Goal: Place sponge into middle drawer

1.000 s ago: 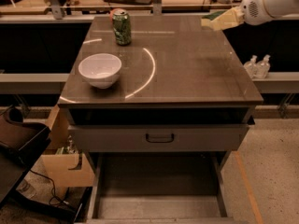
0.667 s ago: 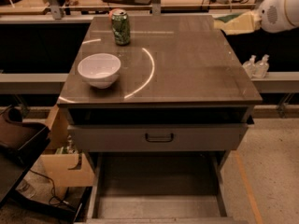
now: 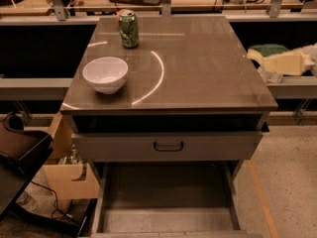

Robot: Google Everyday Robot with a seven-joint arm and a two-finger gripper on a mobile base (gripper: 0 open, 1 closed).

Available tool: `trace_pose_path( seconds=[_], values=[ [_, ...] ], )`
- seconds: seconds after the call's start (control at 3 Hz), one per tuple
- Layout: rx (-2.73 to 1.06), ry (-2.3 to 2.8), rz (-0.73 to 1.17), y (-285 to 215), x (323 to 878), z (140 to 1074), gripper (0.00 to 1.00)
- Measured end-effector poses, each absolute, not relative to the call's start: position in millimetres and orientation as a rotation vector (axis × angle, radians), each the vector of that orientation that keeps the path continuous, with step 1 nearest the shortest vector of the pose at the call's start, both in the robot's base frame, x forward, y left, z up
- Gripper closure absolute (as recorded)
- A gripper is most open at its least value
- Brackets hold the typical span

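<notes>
The sponge (image 3: 275,62), yellow foam with a dark green scrub layer on top, hangs in the air just beyond the right edge of the tabletop (image 3: 198,68). My gripper (image 3: 303,60) comes in from the right frame edge and is shut on the sponge's right end; most of the arm is out of view. The middle drawer (image 3: 168,221) is pulled out at the bottom of the view, a wide grey tray with a bare floor. It lies well below and to the left of the sponge.
A white bowl (image 3: 105,74) and a green can (image 3: 129,29) stand on the tabletop's left side. A grey drawer front with a black handle (image 3: 168,146) sits above the open tray. A cardboard box (image 3: 69,175) and dark gear stand at the left on the floor.
My gripper with the sponge has moved to the right and lower, from over the table's far right corner to beside its right edge.
</notes>
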State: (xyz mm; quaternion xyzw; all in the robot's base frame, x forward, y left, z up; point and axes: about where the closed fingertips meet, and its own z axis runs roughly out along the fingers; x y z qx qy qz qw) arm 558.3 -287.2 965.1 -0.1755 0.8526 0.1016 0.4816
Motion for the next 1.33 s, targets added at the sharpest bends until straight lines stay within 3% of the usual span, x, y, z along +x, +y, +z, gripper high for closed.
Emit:
trace_pose_path(
  seconds=[0.67, 1.33],
  values=[
    [-0.181, 2.061, 0.43, -321, 460, 899, 1.0],
    [-0.139, 2.052, 0.42, -333, 449, 904, 1.0]
  ],
)
